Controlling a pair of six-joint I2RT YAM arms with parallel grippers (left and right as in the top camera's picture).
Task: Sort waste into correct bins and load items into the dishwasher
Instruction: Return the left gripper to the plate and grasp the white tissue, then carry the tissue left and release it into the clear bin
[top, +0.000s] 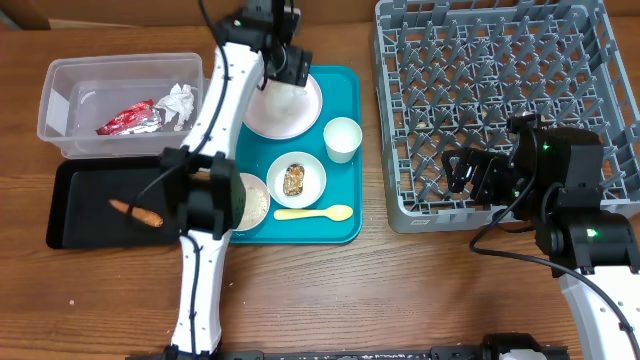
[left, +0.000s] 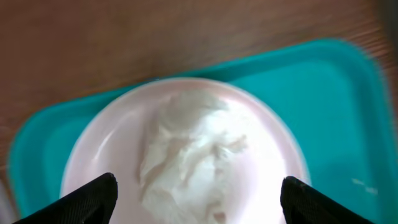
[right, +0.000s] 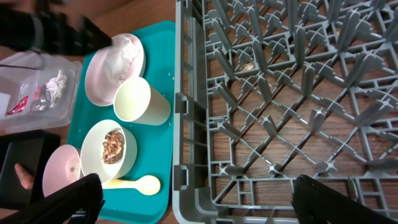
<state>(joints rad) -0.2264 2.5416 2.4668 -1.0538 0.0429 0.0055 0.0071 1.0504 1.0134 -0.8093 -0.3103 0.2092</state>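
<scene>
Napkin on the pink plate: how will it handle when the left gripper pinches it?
The napkin is crumpled into soft folds, so it will probably compress and may need a near-full close. It looks very light, so it should lift without dragging the plate. It lies loose, so a push from the open left gripper would likely just slide it.

Table (top: 430, 290): bare wood, grain visible, low sheen. Teal tray (top: 345, 95): smooth plastic, slight gloss. Dish rack (top: 383, 130): grey moulded plastic, matt. Tub (top: 120, 65): clear plastic, faintly cloudy. Black tray (top: 80, 225): smooth dark plastic. Red foil wrapper (top: 128, 120): shiny, creased. Crumpled white napkin (left: 186, 155): soft paper. Plate (left: 273, 149): smooth. My left gripper (left: 199, 182): fingers (left: 93, 199) matt black.
</scene>
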